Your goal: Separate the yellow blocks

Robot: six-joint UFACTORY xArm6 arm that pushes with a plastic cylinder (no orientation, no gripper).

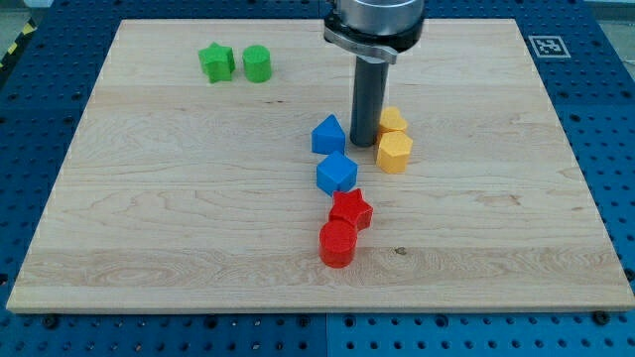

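Two yellow blocks sit just right of the board's middle. The upper yellow block (393, 121) is partly hidden by my rod, and the lower yellow hexagonal block (395, 153) touches it from below. My tip (361, 144) rests on the board just left of both yellow blocks, between them and a blue block (328, 135) with a pointed top. The tip looks close to or touching the yellow pair's left side.
A blue cube-like block (336, 174) lies below the first blue one. A red star (350, 209) and a red cylinder (337, 243) sit below that. A green star (215, 61) and a green cylinder (257, 63) stand at the view's top left.
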